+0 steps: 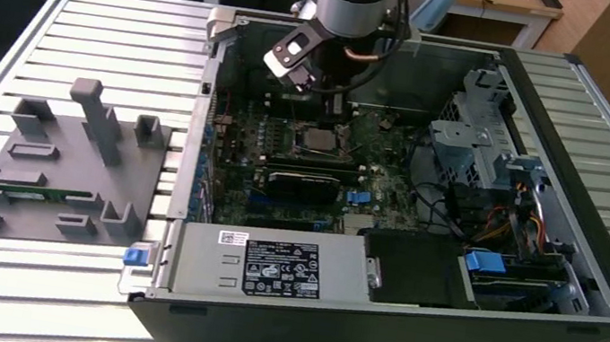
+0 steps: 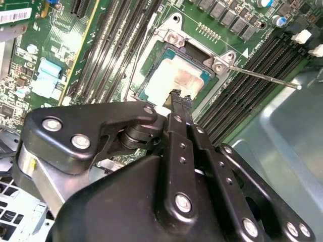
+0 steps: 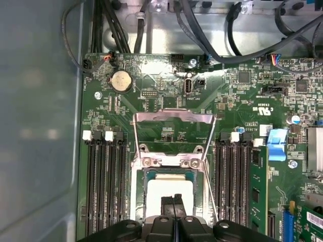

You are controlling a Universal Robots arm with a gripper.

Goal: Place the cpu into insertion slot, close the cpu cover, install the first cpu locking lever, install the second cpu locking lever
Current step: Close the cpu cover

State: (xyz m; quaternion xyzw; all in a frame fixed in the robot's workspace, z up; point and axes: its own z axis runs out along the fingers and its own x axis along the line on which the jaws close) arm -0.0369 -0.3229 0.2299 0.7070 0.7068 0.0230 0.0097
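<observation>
- While the gripper (image 3: 173, 200) hangs low over the board, its fingers are pressed together with nothing between them, tips right above the cpu (image 3: 166, 187).
- Chip lies flat in the insertion slot (image 3: 170, 162), so placing looks done.
- The cpu cover (image 3: 174, 117) stands swung open beyond the socket; closing it is the step in hand, I'd say.
- That calls for a push on the frame's raised edge, folding it down over the chip.

cpu (image 3: 156, 194) open from above, memory slots (image 3: 103, 181) flanking 2 sides, cpu cover (image 3: 174, 117) standing open at 1 edge
</observation>
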